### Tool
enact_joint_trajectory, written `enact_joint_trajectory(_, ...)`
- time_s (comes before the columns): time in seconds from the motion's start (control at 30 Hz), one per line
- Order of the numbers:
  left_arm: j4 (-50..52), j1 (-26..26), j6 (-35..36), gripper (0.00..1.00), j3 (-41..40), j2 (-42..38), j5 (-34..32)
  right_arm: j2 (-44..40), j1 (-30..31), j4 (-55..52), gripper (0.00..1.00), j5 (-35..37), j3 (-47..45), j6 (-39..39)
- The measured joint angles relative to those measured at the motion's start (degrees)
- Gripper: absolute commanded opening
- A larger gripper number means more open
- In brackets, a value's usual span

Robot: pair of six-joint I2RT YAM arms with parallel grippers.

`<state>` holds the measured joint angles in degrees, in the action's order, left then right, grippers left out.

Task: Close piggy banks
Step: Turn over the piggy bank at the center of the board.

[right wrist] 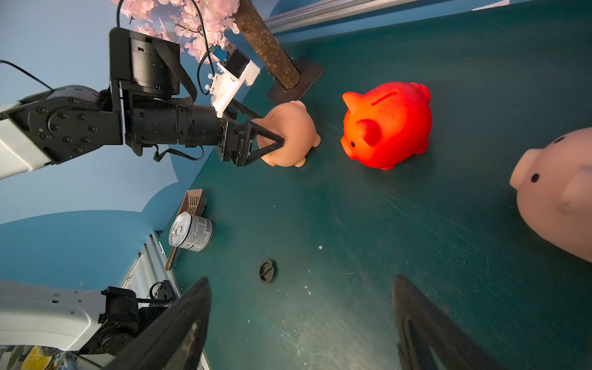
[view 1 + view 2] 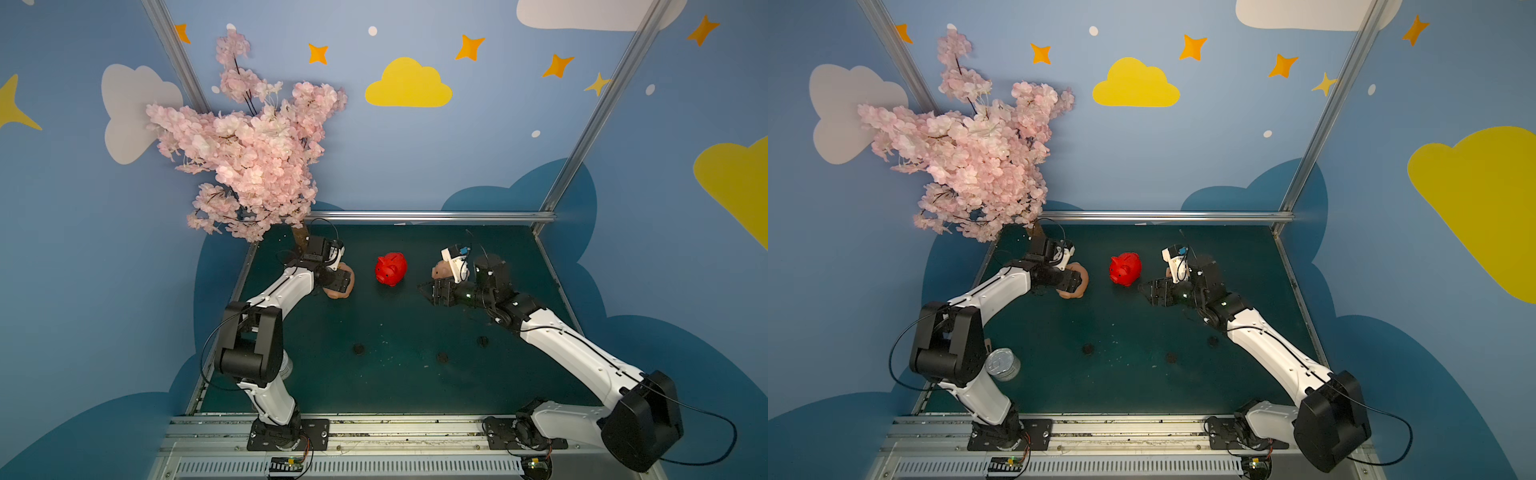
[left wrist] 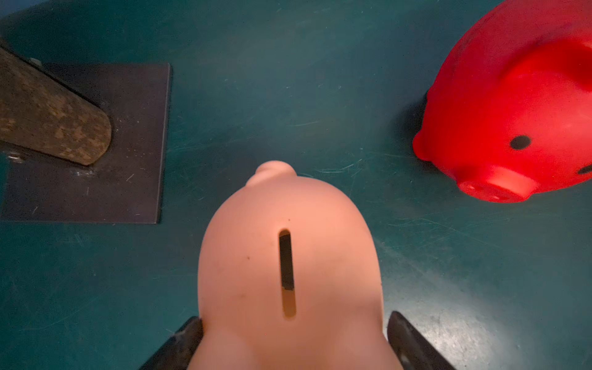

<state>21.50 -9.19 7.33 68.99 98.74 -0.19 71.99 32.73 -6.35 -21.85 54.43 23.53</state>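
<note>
- The left tool (image 3: 293, 320) straddles a peach piggy bank (image 3: 320, 230). The pig stands on its feet, coin slot up, near the far-left corner of the surface (image 3: 320, 80), just beside the base plate (image 3: 134, 144) of the blossom tree (image 2: 249, 145).
- One finger (image 3: 187, 334) touches the pig's flank. The opposite one sits so close that a full pinch cannot be confirmed.
- The right tool (image 1: 301, 278) hangs spread and empty toward the far-right corner, beside a pale pink piggy bank (image 1: 557, 198).
- A red piggy bank (image 2: 390, 269) stands between the two arms, nearer the far edge.
- Three dark round plugs (image 2: 358, 348) lie well apart from the pigs, toward the near edge.
- The step in hand appears to be securing the peach pig so its belly, now facing down and unseen, can be turned up for a plug.
- A good grip would be square across the widest part of the body, as the smooth rounded plastic looks likely to slip out of a skewed pinch.
- The squeeze should probably be firm but gentle, since the shell seems hollow.
- Lifting clear of the base plate and the red pig before rolling would avoid knocks.
- The free right tool looks best placed to fetch the nearest plug.
</note>
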Motion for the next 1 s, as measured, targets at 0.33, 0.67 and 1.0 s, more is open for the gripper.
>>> enact_joint_trajectory(0.33,2.7,-0.7,-4.8,0.72,0.0,-1.4,3.0,0.2,0.0,0.0,0.87,0.4,0.0,0.0)
enact_joint_trajectory(0.67,6.0,-1.1,-11.9,0.70,-2.2,-7.0,7.2,2.4,0.0,0.0,0.87,0.4,0.0,0.3)
enact_joint_trajectory(1.0,7.8,-1.2,-18.9,0.69,-6.4,-10.5,11.3,2.9,0.0,0.0,0.87,0.3,0.0,1.1)
